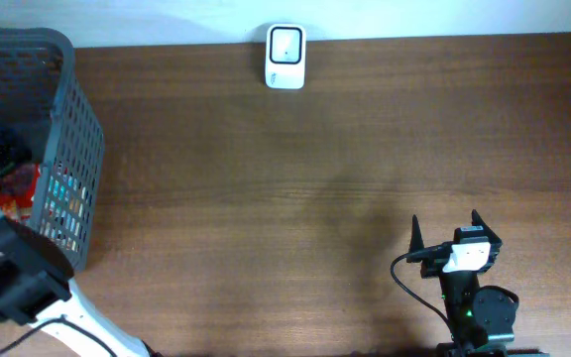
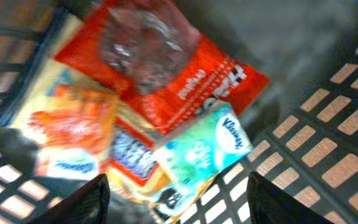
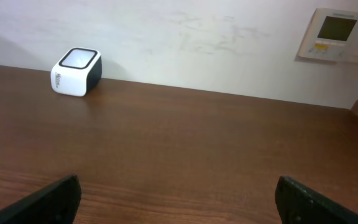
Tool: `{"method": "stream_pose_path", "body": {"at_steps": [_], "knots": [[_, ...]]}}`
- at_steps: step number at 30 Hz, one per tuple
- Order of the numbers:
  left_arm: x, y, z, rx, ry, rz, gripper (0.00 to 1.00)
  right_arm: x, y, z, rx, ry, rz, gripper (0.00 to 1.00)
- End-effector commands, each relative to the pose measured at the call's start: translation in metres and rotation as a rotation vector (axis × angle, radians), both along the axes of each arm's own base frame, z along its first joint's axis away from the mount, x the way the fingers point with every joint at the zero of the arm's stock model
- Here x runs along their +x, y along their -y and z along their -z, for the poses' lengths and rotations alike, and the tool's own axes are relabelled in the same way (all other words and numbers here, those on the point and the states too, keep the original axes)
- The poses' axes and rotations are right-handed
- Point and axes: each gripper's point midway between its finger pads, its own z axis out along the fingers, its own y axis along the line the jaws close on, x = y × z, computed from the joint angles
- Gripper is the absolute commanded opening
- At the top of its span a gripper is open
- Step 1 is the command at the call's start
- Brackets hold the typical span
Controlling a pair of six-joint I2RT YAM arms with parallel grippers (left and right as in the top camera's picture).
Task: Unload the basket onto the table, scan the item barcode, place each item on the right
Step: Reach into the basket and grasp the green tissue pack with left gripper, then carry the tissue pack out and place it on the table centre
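My left gripper [image 2: 182, 202] hangs inside the dark mesh basket [image 1: 75, 149] at the table's left edge, above a heap of packets. Its jaws stand apart, and the lower corner of a teal Kleenex tissue pack [image 2: 207, 146] lies between and beneath them; the blurred view shows no contact. A red packet [image 2: 185, 74] and an orange packet [image 2: 73, 124] lie beside it. The white barcode scanner [image 1: 285, 57] sits at the table's far edge, also seen as the scanner [image 3: 76, 71] from the right wrist. My right gripper [image 1: 445, 223] stays open and empty near the front right.
The basket's mesh wall [image 2: 328, 149] rises close on the left gripper's right side. A blue and white packet [image 2: 132, 155] lies under the tissue pack. A wall control panel [image 3: 334, 34] hangs beyond the table. Brown wooden tabletop [image 1: 295, 198] stretches between basket and right arm.
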Motion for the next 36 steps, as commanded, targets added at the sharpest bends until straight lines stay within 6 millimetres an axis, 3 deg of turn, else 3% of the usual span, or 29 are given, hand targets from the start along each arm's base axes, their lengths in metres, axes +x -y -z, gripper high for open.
{"method": "stream_pose_path", "body": {"at_steps": [1,3,6,10,12,14,15,18,21,25,26,27,29,31,33,36], "knots": [[0.005,0.011,0.022,-0.087,-0.021,0.06,0.7,0.0,0.002,0.003,-0.003,-0.005,0.008,0.99],[0.007,0.009,0.032,-0.096,-0.037,0.081,0.71,0.0,0.002,0.003,-0.003,-0.005,0.008,0.99],[0.003,0.012,0.054,-0.133,-0.09,0.095,0.8,0.0,0.002,0.003,-0.003,-0.005,0.008,0.99],[-0.011,0.022,0.08,-0.211,-0.192,0.094,0.69,0.0,0.002,0.003,-0.003,-0.005,0.008,0.99],[-0.015,0.025,0.085,-0.236,-0.214,0.092,0.5,0.0,0.002,0.003,-0.003,-0.005,0.008,0.99],[-0.016,0.027,0.085,-0.242,-0.222,0.092,0.5,0.0,0.002,0.003,-0.003,-0.005,0.008,0.98],[-0.016,0.026,0.085,-0.241,-0.221,0.092,0.44,0.0,0.002,0.003,-0.003,-0.005,0.008,0.99],[-0.014,0.027,0.085,-0.245,-0.212,0.092,0.0,0.0,0.002,0.003,-0.003,-0.005,0.008,0.99],[-0.003,0.032,0.076,-0.28,-0.15,0.09,0.0,0.0,0.002,0.003,-0.003,-0.005,0.008,0.99],[0.019,0.02,0.017,-0.199,-0.017,0.098,0.0,0.0,0.002,0.003,-0.003,-0.005,0.008,0.98],[0.033,0.018,-0.019,-0.165,0.092,0.112,0.0,0.0,0.002,0.003,-0.003,-0.005,0.008,0.99],[0.05,0.018,-0.072,-0.108,0.263,0.114,0.0,0.0,0.002,0.003,-0.003,-0.005,0.008,0.99],[0.056,0.015,-0.133,-0.011,0.441,0.071,0.0,0.0,0.002,0.003,-0.004,-0.005,0.008,0.98],[0.054,0.016,-0.193,0.088,0.616,0.047,0.0,0.0,0.002,0.003,-0.003,-0.005,0.008,0.99],[0.04,0.027,-0.235,0.122,0.717,0.012,0.0,0.0,0.002,0.003,-0.003,-0.005,0.008,0.98],[0.018,0.056,-0.276,0.038,0.831,-0.061,0.0,0.0,0.002,0.003,-0.003,-0.005,0.008,0.98]]}}
